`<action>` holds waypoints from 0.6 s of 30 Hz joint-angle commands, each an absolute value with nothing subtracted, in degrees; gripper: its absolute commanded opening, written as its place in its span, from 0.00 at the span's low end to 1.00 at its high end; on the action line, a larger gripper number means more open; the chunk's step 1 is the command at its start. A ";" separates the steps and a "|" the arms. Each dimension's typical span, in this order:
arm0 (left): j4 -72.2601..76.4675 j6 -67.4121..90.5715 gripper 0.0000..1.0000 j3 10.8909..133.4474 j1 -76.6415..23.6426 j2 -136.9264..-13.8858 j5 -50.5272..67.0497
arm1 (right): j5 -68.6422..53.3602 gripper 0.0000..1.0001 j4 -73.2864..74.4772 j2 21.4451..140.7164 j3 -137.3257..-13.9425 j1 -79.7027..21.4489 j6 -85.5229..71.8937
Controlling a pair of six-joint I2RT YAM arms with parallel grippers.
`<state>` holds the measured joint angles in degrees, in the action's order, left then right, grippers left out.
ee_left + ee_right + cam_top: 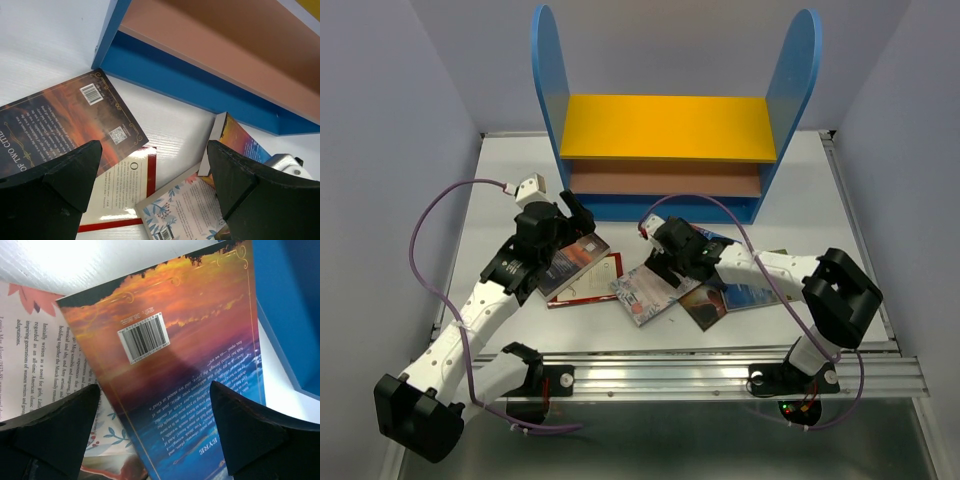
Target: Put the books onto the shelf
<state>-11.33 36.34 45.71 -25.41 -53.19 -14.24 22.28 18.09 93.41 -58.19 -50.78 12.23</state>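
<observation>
Both grippers released above books [705,305] scattered in front of the shelf [665,125].
Nearest, a metal rail [720,375] carries the arm bases. On the white table [500,170] the paperbacks lie flat and overlapping: the dark red-brown book [578,262] on the red-bordered book [600,285], the pale patterned book [645,290] beside. The left gripper [568,215] and the right gripper [660,262] hang spread wide, grasping nothing, the right one over the blue-orange book [190,340]. Purple cables [430,215] loop nearby.
</observation>
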 commanded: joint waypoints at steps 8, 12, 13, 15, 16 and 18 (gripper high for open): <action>-12.22 35.86 0.99 47.99 -25.40 -54.93 -17.93 | 10.20 0.66 13.53 97.03 -55.81 -46.23 10.20; -11.69 35.07 0.99 48.95 -25.40 -56.51 -17.49 | 8.96 0.41 13.62 96.07 -55.37 -46.23 9.93; -11.17 34.81 0.99 49.22 -25.31 -56.86 -16.88 | 9.14 0.32 13.62 95.54 -55.20 -46.23 9.93; -10.55 33.58 0.99 49.66 -25.40 -57.83 -15.65 | 9.66 0.21 13.54 93.79 -55.37 -46.23 9.67; -9.85 33.14 0.99 49.83 -25.40 -58.44 -14.43 | 10.19 0.14 13.54 93.08 -55.55 -46.23 9.67; -8.45 31.13 0.99 50.10 -25.40 -58.88 -11.97 | 10.98 0.04 13.62 90.81 -56.07 -46.23 9.14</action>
